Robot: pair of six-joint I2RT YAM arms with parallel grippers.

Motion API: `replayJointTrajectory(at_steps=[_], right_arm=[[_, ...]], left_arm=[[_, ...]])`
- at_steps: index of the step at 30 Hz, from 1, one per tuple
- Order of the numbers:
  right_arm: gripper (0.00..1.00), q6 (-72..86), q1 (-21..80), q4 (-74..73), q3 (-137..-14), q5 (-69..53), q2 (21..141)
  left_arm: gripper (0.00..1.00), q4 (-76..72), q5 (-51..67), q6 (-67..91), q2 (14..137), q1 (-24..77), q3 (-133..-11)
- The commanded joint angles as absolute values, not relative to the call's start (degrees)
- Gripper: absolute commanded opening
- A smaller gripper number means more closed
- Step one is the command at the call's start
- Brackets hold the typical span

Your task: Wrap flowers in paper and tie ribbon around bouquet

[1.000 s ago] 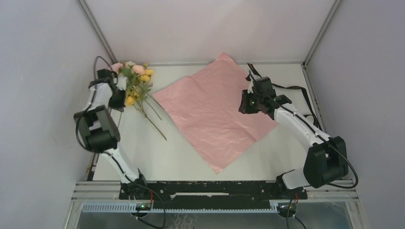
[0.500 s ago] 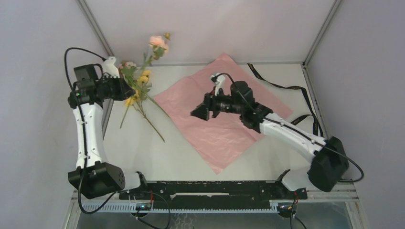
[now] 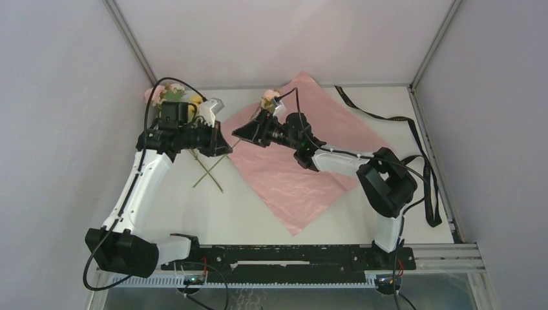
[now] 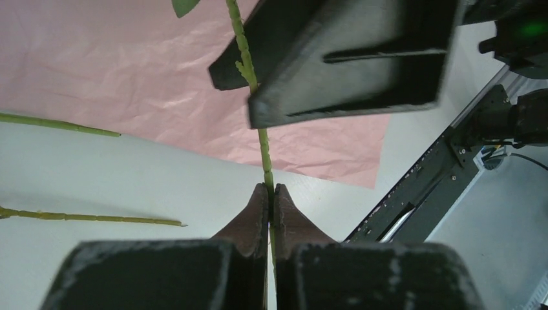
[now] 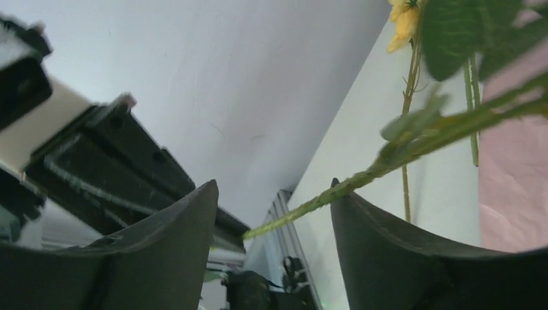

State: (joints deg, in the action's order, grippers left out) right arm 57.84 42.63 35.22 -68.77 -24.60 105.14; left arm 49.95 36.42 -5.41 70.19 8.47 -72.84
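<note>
Now the paper lies flat and unfolded, pale pink side up, where it was a second ago. Both arms have swung in to meet over its left corner. The left gripper has come away from the bunch with its jaws pressed together on a single green stem. The right gripper has spread wide, and that stem runs through the gap, apparently untouched. The pink blossom by the right wrist is probably its head. The rest of the flowers stay at the far left. The ribbon lies on the right. This looks like a handover or a joint laying-down; wrapping has not begun.
</note>
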Motion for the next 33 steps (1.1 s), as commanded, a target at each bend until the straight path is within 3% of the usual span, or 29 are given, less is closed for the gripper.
replayJointTrajectory(at_steps=[1,5,7,9,10,12,13,15,19,24,25,28,30,33], right_arm=[[0.65,69.00,41.29,45.54,-71.37,-20.64,108.17],[0.18,69.65,40.17,46.27,-71.37,-21.49,109.14],[0.00,68.39,39.44,44.68,-71.45,-22.34,108.51],[0.00,65.90,38.25,42.32,-71.46,-23.99,107.33],[0.00,63.43,37.27,39.85,-71.65,-26.18,106.46],[0.00,52.73,34.75,25.30,-75.06,-29.19,104.71],[0.00,44.91,32.93,14.94,-78.11,-29.71,103.97],[0.00,30.83,30.81,-5.83,-85.33,-26.03,103.84],[0.00,14.99,27.15,-31.60,-97.08,-19.68,109.61],[0.00,10.70,24.84,-42.69,-107.20,-11.77,119.30],[0.06,10.05,24.71,-43.13,-108.92,-9.67,120.84],[0.41,8.91,23.83,-44.87,-116.03,-4.66,126.11],[0.53,8.98,23.43,-47.23,-120.36,-1.97,128.42],[0.55,9.16,23.63,-48.53,-120.59,1.17,127.46]], left_arm=[[0.00,47.26,37.82,-5.30,68.60,11.68,-70.85],[0.00,46.29,37.74,-5.53,68.38,13.72,-69.69],[0.00,46.08,38.38,-5.97,68.26,14.01,-69.44],[0.00,46.12,37.97,-6.48,68.19,14.07,-69.89],[0.15,46.58,36.21,-6.41,68.22,14.06,-70.79],[0.67,47.40,30.17,-6.41,68.36,13.75,-72.98],[0.81,47.41,26.77,-6.13,68.52,13.22,-73.84],[0.91,46.09,19.70,-4.84,69.14,11.14,-74.29],[0.92,41.10,12.02,5.63,73.69,4.09,-73.76],[0.86,40.23,9.24,15.89,84.84,-1.82,-76.90],[0.85,39.97,8.34,17.16,86.89,-2.02,-77.63],[0.84,38.30,6.17,21.92,93.18,-2.16,-79.55],[0.82,37.95,4.34,25.82,97.18,-2.50,-81.90],[0.78,38.63,0.44,29.97,103.07,-3.58,-85.97]])
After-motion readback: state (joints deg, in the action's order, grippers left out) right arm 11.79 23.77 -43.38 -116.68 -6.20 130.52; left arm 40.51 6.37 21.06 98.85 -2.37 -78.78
